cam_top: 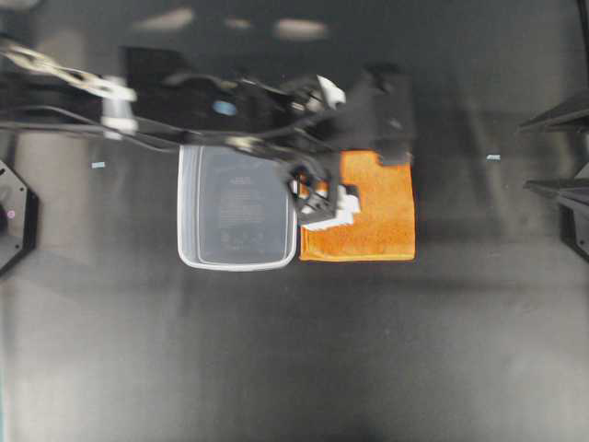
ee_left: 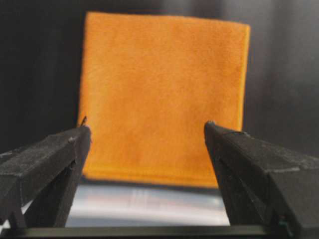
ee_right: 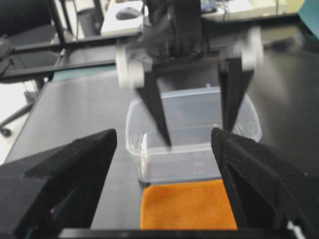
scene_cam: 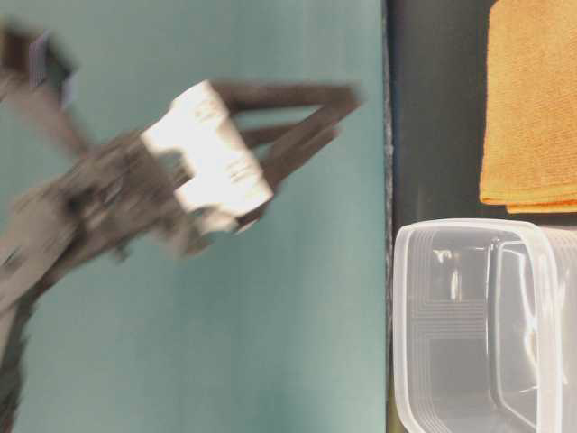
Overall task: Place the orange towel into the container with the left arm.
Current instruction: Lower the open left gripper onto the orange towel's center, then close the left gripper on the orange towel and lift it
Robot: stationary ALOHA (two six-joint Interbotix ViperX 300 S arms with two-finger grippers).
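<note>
Black table [cam_top: 294, 368], orange towel [cam_top: 377, 221] beside container [cam_top: 237, 207], both grippers wide open, empty.

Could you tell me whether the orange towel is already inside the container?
No, the orange towel lies flat on the table beside the container, which holds nothing.

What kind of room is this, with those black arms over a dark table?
Probably a robotics lab or workshop. A dark table carries only a clear container and an orange towel, set out like a test, and the right wrist view shows an office chair and a desk behind.
</note>
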